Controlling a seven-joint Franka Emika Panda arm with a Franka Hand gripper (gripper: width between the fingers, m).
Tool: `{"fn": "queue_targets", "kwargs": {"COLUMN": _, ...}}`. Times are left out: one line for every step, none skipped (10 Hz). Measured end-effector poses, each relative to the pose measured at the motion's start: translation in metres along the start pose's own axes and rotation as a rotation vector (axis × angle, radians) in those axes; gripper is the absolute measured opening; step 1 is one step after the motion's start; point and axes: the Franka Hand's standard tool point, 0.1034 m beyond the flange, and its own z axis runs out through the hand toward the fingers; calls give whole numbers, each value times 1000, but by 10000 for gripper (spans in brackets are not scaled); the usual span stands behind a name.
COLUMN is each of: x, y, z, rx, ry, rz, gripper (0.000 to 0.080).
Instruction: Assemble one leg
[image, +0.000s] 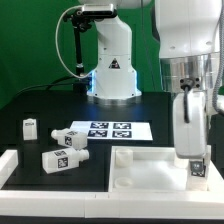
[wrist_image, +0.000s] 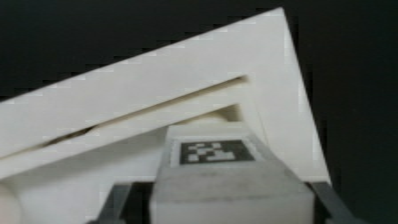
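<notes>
Held upright in the hand (image: 197, 168) at the exterior view's near right: one leg (image: 198, 170), a white elongated block with its black-and-white tag facing the camera. Seen from the wrist view as a grey-white block (wrist_image: 219, 170) with the tag on its top face, pinched between two dark fingers (wrist_image: 121, 203) pressed against its sides. Hand closed narrowly on that leg, opened only as far as the block is wide.

Directly below and around it: the large white panel (image: 150, 163), tray-like with a raised rim, lying on the near part of the dark desk (image: 30, 105); a round hole visible near its left end. In the wrist view, a corner of the panel (wrist_image: 214, 80) just beyond the held leg; whether leg and panel touch, cannot tell.

Farther left on the desk: three more white tagged blocks, one (image: 31, 126) at far left, two (image: 70, 139) (image: 57, 159) close together near the panel's left end. Behind them, the marker board (image: 108, 130) flat on the desk. Beyond that, the arm's white base (image: 110, 60) at the far side.
</notes>
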Motion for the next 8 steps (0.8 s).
{"fn": "queue_targets", "kwargs": {"x": 1, "y": 0, "z": 0, "rx": 1, "ry": 1, "rz": 40, "gripper": 284}}
{"fn": "queue_targets", "kwargs": {"x": 3, "y": -1, "z": 0, "rx": 2, "ry": 4, "rz": 51, "gripper": 284}}
{"fn": "queue_targets", "kwargs": {"x": 3, "y": 0, "z": 0, "rx": 2, "ry": 6, "rz": 57, "gripper": 284}}
{"fn": "queue_targets", "kwargs": {"x": 3, "y": 0, "z": 0, "rx": 1, "ry": 6, "rz": 52, "gripper": 381}}
{"fn": "queue_targets", "kwargs": {"x": 2, "y": 0, "z": 0, "rx": 2, "ry": 6, "rz": 50, "gripper": 516}}
{"fn": "queue_targets", "kwargs": {"x": -6, "y": 1, "z": -8, "rx": 8, "ry": -4, "rz": 39, "gripper": 516}}
{"fn": "queue_targets", "kwargs": {"x": -18, "y": 1, "z": -22, "rx": 15, "ry": -22, "rz": 24, "gripper": 622}}
{"fn": "queue_targets", "kwargs": {"x": -21, "y": -1, "z": -29, "rx": 19, "ry": -31, "rz": 21, "gripper": 644}}
